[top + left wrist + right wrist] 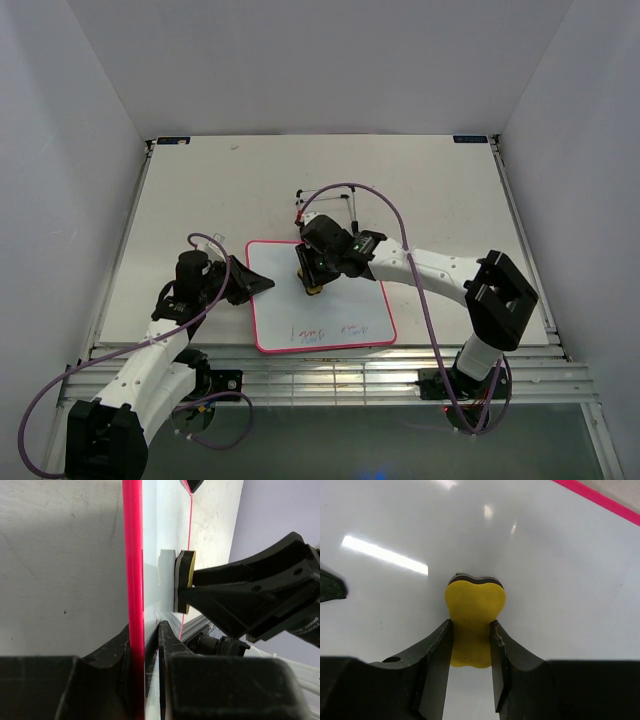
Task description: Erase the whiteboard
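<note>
The wiping step is judged to be in hand. The eraser (474, 600), a yellow block with a dark pad, is pressed pad-down against the whiteboard (345, 300) and is clamped between the fingers of the right end effector (472, 630). The left end effector (146, 640) is closed on the board's left edge, with the pink-red frame pinched between its fingers, so the board is steadied against sliding.

The board is laid flat on the counter (200, 190), near the front edge and between the two arms, turned slightly askew. The eraser is placed on the upper middle of the panel. Faint reddish scribbles (307, 333) are seen along the near edge, well apart from the eraser.

For the next move, the eraser would probably need to be drawn toward the near edge and swept sideways across those marks under steady downward pressure, while the left clamp is kept firm.

The panel is glossy white, and ceiling lights are mirrored in it in the right wrist view. It is bounded by a thin frame with rounded corners. Its far half looks clean.
</note>
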Available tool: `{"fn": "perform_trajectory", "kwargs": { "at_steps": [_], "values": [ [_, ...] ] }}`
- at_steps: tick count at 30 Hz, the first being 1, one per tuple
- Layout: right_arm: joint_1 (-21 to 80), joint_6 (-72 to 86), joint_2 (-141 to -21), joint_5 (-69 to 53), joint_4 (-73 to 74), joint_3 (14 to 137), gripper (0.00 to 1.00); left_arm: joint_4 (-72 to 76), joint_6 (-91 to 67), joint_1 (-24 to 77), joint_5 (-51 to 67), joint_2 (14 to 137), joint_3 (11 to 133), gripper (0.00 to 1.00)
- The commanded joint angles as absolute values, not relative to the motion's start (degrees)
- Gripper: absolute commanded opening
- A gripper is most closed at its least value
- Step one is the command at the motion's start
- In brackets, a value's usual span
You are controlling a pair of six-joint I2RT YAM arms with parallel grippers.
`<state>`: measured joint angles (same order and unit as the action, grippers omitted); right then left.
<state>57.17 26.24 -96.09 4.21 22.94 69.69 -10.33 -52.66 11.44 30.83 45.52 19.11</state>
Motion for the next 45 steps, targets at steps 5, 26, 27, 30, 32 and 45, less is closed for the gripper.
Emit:
{"fn": "perform_trajectory", "kwargs": {
  "at_steps": [5,26,27,30,32,45],
  "values": [
    [69.9,24.9,-96.7,-8.2,22.2,68.9,0.08,-10.4,-46.2,11.8,21.0,44.9,19.4,0.0],
    [56.7,18.0,-94.5,-2.0,24.4,64.8,0.08,-8.9,-47.1,11.7,20.1,45.4,19.2,0.0],
    [59.4,18.6,-93.4,-3.6,23.6,63.8,0.08,-8.5,-47.1,11.8,20.1,45.5,19.2,0.0],
    [65.9,21.3,-89.8,-5.6,20.0,60.9,0.08,-8.5,-47.1,11.7,20.2,45.8,19.2,0.0],
    [69.2,22.8,-88.9,-6.3,18.0,60.0,0.08,-8.6,-47.1,11.8,20.1,45.6,19.1,0.0],
    [72.8,28.0,-87.9,-2.0,16.2,54.6,0.08,-9.5,-47.2,11.7,19.8,45.4,19.2,0.0]
  ]
}}
